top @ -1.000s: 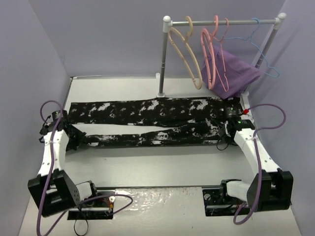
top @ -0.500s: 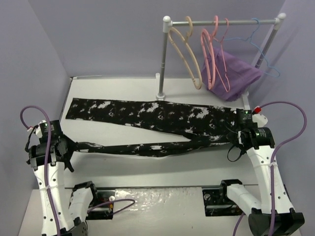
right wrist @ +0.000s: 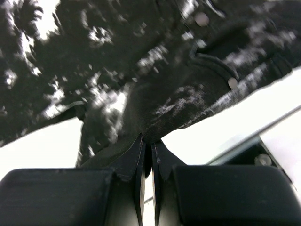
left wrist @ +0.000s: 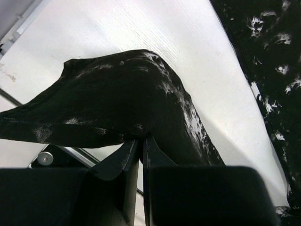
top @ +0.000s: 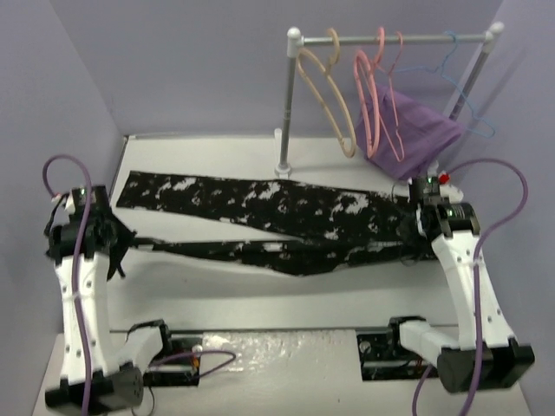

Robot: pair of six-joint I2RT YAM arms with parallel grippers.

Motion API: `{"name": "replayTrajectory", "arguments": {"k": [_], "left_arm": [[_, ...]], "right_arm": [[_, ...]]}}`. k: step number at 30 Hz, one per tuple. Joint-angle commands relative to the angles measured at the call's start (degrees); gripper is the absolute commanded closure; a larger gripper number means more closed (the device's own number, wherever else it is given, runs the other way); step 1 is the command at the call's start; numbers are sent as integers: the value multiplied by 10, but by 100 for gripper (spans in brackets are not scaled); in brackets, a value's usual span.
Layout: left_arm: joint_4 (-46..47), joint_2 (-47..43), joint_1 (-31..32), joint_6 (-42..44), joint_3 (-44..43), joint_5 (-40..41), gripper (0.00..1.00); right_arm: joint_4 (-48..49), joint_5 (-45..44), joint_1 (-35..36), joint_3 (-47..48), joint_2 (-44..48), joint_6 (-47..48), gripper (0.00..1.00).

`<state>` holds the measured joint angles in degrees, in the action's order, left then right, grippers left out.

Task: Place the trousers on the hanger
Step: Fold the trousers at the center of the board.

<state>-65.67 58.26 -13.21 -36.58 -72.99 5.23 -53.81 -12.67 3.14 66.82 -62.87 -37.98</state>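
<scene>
The left arm [top: 78, 295] was raised steeply from its base, with the wrist bent so that the left gripper [top: 128, 239] was pointed sideways toward the other arm. Its fingers [left wrist: 123, 160] were pressed together, and a fold of the trousers [left wrist: 122, 103] was pinched at their tips. The right arm [top: 470, 277] was raised likewise, and the right gripper [top: 407, 229] was turned inward, facing the left one. Its fingers [right wrist: 132, 160] were closed tight on the waist end of the cloth, which was bunched just ahead of the tips.

A silver metal rail [top: 285, 104] on the white table [top: 217, 156] carries a thick pink plastic hanger [top: 362, 87], a thin blue wire hanger [top: 450, 54] and, seemingly, a purple cloth [top: 421, 130].
</scene>
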Motion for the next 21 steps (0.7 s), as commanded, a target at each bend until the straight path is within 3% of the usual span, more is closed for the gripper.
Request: {"name": "replayTrajectory", "arguments": {"k": [1,10,21], "left_arm": [[124,70,-23,63,-39,187,100],[161,171,-22,60,-92,139,100],[93,54,-23,37,-139,216,100]], "right_arm": [[55,-213,-23,45,-67,69,100],[121,-214,-26,130,-150,80,100],[106,-244,-51,180,-26,120,100]]}}
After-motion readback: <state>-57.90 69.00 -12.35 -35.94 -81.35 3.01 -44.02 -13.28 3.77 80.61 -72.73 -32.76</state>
